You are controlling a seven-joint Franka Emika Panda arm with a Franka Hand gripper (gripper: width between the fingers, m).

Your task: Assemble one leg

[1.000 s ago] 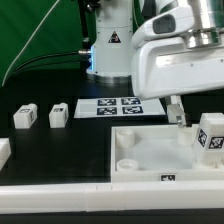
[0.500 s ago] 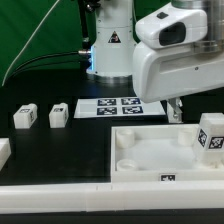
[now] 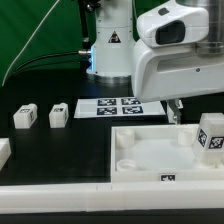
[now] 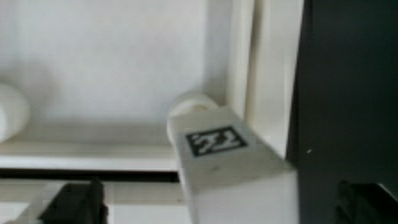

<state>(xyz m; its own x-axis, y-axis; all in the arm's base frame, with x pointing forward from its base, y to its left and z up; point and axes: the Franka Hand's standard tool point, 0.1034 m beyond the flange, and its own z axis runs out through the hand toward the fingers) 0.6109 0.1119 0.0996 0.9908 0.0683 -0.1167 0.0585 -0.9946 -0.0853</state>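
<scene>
The leg [image 3: 212,135] is a short white square post with a black-and-white tag on its face. It stands upright in the panel [image 3: 150,150], at its edge on the exterior view's right, and the wrist view shows it [image 4: 222,150] just beside the rim. The gripper [image 3: 178,112] hangs over the panel's far edge. Its fingers [image 4: 71,203] are spread wide, clear of the leg on both sides. The rimmed panel holds that leg. Two more legs [image 3: 25,117] [image 3: 58,115] sit on the table [image 3: 60,140], well apart from it.

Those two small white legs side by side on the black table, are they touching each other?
Apart. The exterior view plainly shows a strip of black table between one leg and the neighbouring leg.
</scene>
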